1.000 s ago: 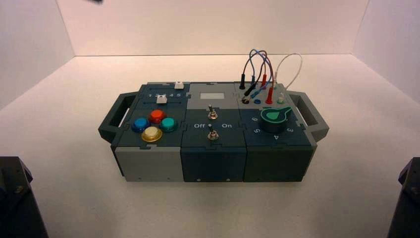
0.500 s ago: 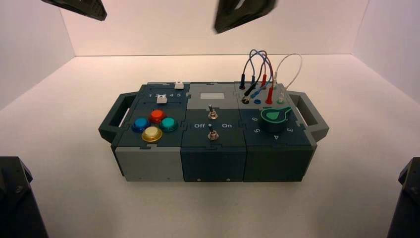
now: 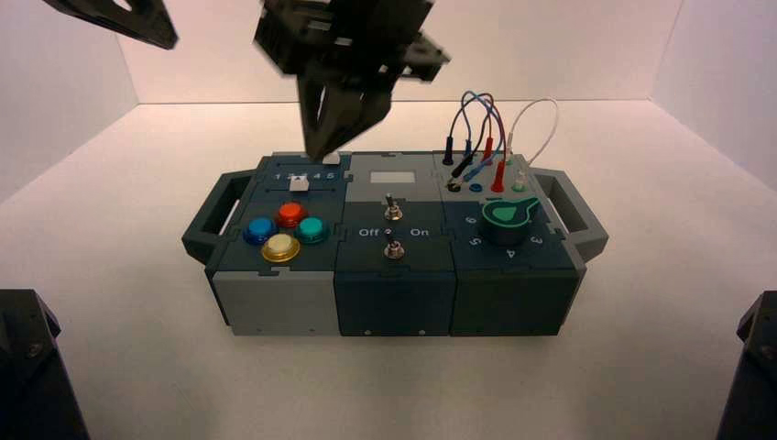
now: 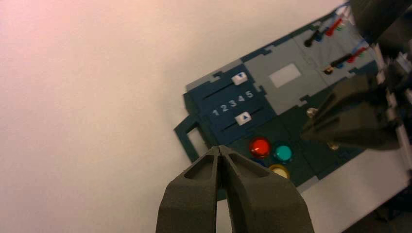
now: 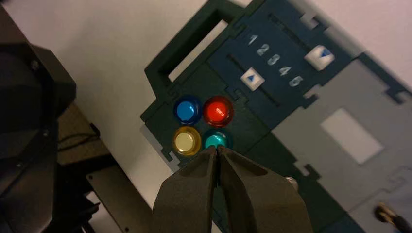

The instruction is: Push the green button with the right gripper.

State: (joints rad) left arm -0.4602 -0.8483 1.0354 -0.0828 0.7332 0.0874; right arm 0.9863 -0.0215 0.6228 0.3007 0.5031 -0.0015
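The green button (image 3: pixel 311 229) is a small teal dome in the four-button cluster on the box's left section, on the cluster's right side. My right gripper (image 3: pixel 320 152) hangs in the air above the box's left half, fingers shut and pointing down, holding nothing. In the right wrist view its closed tips (image 5: pixel 217 148) line up just short of the green button (image 5: pixel 215 139), still clearly above it. My left gripper (image 4: pixel 221 148) is shut and empty, held high off the box's left end; only part of it shows at the top left of the high view (image 3: pixel 151 32). The left wrist view also shows the green button (image 4: pixel 283 153).
Red (image 3: pixel 290 214), blue (image 3: pixel 259 229) and yellow (image 3: pixel 280 247) buttons ring the green one. Two white-capped sliders (image 3: pixel 297 183) lie behind them. Two toggle switches (image 3: pixel 393 211), a dark knob (image 3: pixel 506 220) and looped wires (image 3: pixel 486 128) lie to the right. Black bases (image 3: pixel 27 367) flank the front.
My right gripper has come down from the top edge and moved left, over the box's left half. The left gripper's edge has come into view at the top left.
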